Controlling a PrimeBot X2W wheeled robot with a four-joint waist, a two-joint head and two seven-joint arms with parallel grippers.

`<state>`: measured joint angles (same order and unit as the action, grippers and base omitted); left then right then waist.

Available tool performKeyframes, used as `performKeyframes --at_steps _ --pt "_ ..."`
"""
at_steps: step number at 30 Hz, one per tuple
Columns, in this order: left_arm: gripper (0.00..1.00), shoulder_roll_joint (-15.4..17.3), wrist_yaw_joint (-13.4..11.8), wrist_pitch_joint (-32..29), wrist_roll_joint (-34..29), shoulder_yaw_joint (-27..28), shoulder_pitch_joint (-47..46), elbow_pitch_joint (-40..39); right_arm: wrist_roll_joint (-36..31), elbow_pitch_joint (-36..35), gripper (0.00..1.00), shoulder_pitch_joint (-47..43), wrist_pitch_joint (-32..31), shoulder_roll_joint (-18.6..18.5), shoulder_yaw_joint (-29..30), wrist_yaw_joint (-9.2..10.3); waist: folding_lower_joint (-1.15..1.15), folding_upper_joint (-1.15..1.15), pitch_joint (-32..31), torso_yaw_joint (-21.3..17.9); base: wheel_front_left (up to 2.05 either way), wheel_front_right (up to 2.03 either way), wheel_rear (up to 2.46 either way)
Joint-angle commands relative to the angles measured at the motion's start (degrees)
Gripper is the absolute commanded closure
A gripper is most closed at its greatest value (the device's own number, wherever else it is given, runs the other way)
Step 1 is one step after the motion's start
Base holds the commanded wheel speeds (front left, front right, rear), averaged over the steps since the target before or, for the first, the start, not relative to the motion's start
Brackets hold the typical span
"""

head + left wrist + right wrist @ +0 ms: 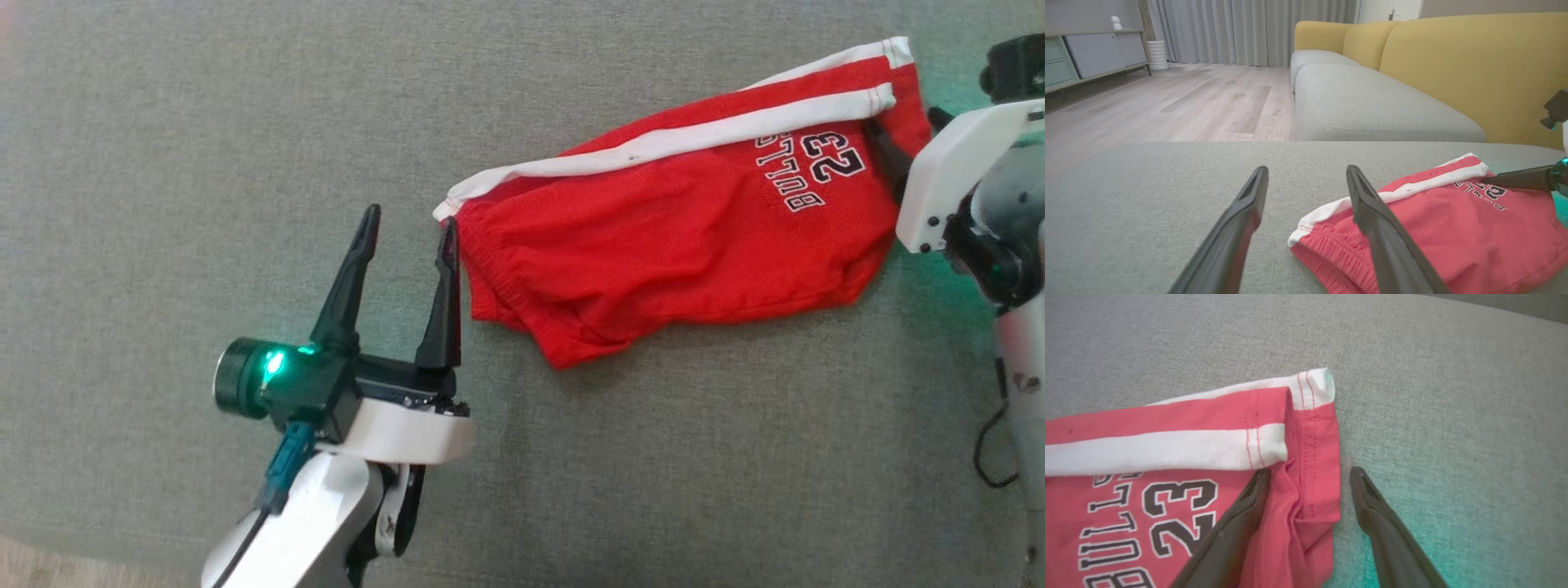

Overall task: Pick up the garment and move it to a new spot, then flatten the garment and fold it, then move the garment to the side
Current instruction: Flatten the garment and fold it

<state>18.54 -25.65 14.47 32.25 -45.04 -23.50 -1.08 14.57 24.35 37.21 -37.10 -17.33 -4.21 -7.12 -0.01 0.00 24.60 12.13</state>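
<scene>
Head view showed the red shorts (669, 237) lying across the grey sofa cushion (204, 106), from the middle of the frame to the upper right. They were white-striped and printed BULLS 23. They looked doubled over, one leg on the other, but not yet smooth, with soft wrinkles near the elastic waistband (482, 269).

The waistband end pointed at the left claw (410, 219), which stood open at lower centre-left. Its inner finger was just beside the waistband's white corner, possibly touching it. In the left wrist view that claw (1307, 171) lay low over the cushion, and the waistband corner showed between its spread fingers.

At the right edge of the head view the right claw (890, 155) met the leg hem (898, 82). The right wrist view showed this claw (1310, 473) open and straddling the hem's edge (1314, 457). One finger was on the red cloth and the other on bare cushion. Nothing was gripped.

The two claws sat at opposite ends, but only the right one was about to pinch, at the leg hem, while the left stayed open. The thin cloth might slip from a shallow bite.
</scene>
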Motion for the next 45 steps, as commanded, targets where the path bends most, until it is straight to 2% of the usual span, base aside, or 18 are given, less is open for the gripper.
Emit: performKeyframes --at_steps 1,9,11,12,16,22,31,35,40,45 --pt "0.00 0.36 0.43 0.50 -1.22 3.59 1.32 -2.19 0.21 1.72 0.00 -1.93 -2.03 -0.58 -0.06 -0.36 0.01 0.00 -0.11 0.28 0.00 0.00 0.00" --pt "0.00 -2.12 3.88 0.51 -4.74 8.41 5.43 -2.56 5.84 3.00 0.00 -3.21 -5.33 1.90 1.44 -0.36 0.01 0.00 -0.22 0.63 0.00 0.00 0.00" --pt "0.00 -2.84 5.03 0.51 -5.77 9.48 6.08 -2.44 7.91 2.87 0.83 -3.54 -6.54 2.44 1.44 -0.36 0.01 0.00 -0.21 0.69 0.00 0.00 0.00" --pt "0.00 -3.18 5.58 0.51 -6.27 10.02 6.41 -2.36 9.05 2.54 1.00 -3.65 -6.86 2.73 1.32 -0.36 0.01 0.00 -0.26 0.68 0.00 0.00 0.00" --pt "0.00 -4.53 7.36 0.52 -8.03 12.65 8.26 -1.75 14.76 0.18 1.00 -4.15 -7.23 3.78 1.06 -0.36 0.01 0.00 -1.16 0.12 0.00 0.00 0.00" --pt "0.00 -6.20 9.67 0.52 -9.73 16.32 12.33 -0.51 21.83 -2.73 1.00 -6.03 -5.42 4.18 5.90 -0.36 0.01 0.00 -4.60 -1.69 0.00 0.00 0.00" --pt "0.00 -7.39 12.99 0.52 -11.67 20.99 19.02 0.69 23.32 -2.79 1.00 -10.31 -3.72 -0.50 18.01 -0.36 0.01 0.00 -10.04 -4.03 0.00 0.00 0.00" --pt "0.00 -8.62 14.38 0.52 -12.31 22.29 20.85 1.11 23.00 -4.74 1.00 -11.15 -5.10 -1.04 23.53 -0.36 0.01 0.00 -10.95 -3.95 0.00 0.00 0.00" --pt "0.00 -10.66 15.82 0.52 -13.14 23.90 22.44 1.62 25.07 -12.89 1.00 -11.51 -10.57 2.66 23.05 -0.36 0.01 0.00 -11.27 -3.95 0.00 0.00 0.00" --pt "0.00 -12.61 17.45 0.52 -14.19 24.91 22.27 2.36 25.19 -22.40 1.00 -11.16 -16.61 9.75 16.73 -0.36 0.01 0.00 -10.44 -3.56 0.00 0.00 0.00"
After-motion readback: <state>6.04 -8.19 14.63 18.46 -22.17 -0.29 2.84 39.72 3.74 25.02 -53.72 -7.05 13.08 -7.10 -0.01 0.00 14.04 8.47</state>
